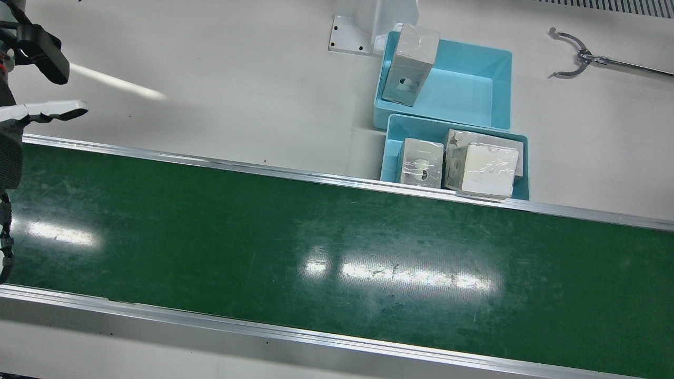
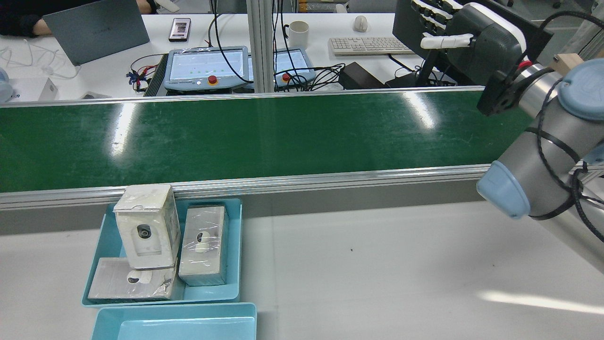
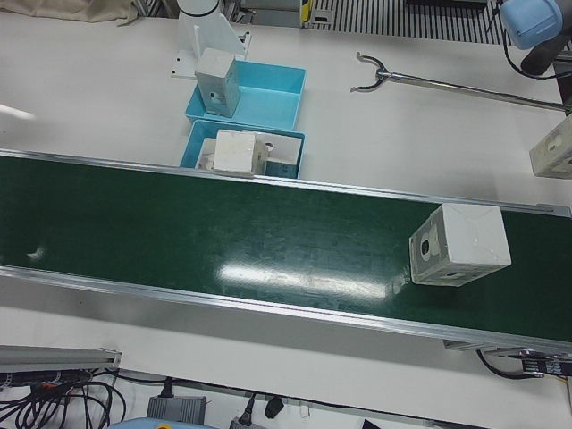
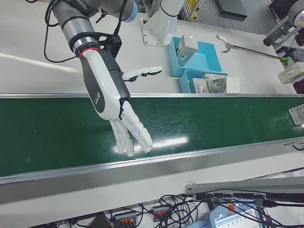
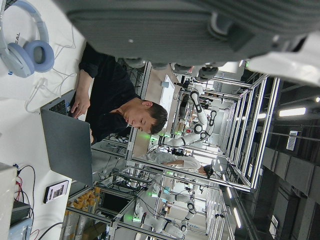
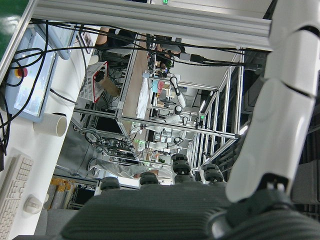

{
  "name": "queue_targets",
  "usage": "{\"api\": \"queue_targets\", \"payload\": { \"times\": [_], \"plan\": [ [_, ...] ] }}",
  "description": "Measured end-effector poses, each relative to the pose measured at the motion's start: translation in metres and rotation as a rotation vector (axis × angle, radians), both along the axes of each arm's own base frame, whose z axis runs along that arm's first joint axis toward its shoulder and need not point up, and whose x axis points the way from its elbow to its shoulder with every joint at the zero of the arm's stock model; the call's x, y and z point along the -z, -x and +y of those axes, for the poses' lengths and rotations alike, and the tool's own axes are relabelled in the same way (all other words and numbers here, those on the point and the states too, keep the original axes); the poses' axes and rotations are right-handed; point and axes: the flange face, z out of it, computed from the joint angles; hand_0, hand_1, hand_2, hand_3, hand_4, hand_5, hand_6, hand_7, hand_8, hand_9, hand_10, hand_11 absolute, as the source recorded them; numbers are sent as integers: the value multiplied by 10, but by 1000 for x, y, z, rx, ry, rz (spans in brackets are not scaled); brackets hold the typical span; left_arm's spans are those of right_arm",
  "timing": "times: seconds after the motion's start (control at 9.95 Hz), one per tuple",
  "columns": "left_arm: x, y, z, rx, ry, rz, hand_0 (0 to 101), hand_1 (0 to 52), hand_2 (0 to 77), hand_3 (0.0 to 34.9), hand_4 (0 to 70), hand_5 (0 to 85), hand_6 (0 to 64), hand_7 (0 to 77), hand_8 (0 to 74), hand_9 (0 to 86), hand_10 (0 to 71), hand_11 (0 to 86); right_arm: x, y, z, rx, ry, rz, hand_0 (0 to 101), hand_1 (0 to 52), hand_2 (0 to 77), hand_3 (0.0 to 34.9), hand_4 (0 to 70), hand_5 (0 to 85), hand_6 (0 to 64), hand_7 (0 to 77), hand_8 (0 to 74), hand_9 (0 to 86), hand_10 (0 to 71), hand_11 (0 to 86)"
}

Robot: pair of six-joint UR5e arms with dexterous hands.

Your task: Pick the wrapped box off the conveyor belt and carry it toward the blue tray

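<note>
white-and-grey right hand (image 4: 124, 124): over the near half of the green conveyor belt (image 4: 199, 121), fingers (image 4: 137, 135) spread apart and pointing roughly level, nothing held.

pale cube-shaped box in clear plastic wrap (image 3: 459, 244): flat on the belt, well apart from that hand; a round cut-out shows on one side face. judged light and stiff, a carton that will keep its shape. the glossy film looks slippery. best hold, in my judgement: two opposite flat faces, firm enough not to slide, not so firm as to dent.

nearer blue plastic tray (image 1: 390, 142): just behind the belt's far rail, three similar wrapped boxes inside.

farther blue plastic tray (image 1: 474, 84): touching the first, one box leaning on its wall.

left hand (image 5: 200, 25): only a dark blurred part shows; fingers cannot be told.
</note>
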Motion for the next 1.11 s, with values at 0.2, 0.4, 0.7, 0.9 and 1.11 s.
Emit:
{"api": "queue_targets", "payload": {
  "times": [0.2,0.4,0.7,0.9,1.11],
  "plan": [
    [0,0,0,0,0,0,0,0,5,0,0,11,0,0,0,0,5,0,2,-11,27,6,-3,-8,442,120,98,127,0,82,0,0,0,16,0,11],
    [0,0,0,0,0,0,0,0,5,0,0,11,0,0,0,0,5,0,-4,-12,36,11,7,0,461,120,104,109,0,76,0,38,11,16,5,11],
    [0,0,0,0,0,0,0,0,5,0,0,11,0,0,0,0,5,0,-6,-2,12,7,11,0,410,82,65,170,0,60,0,38,5,16,0,11],
    [0,0,0,0,0,0,0,0,5,0,0,11,0,0,0,0,0,0,0,-2,4,7,-16,-40,410,82,71,144,0,71,0,22,5,16,0,11],
    [0,0,0,0,0,0,0,0,5,0,0,11,0,0,0,0,5,0,7,-10,3,7,-31,-79,409,93,93,69,0,71,0,5,5,16,5,11]
  ]
}}
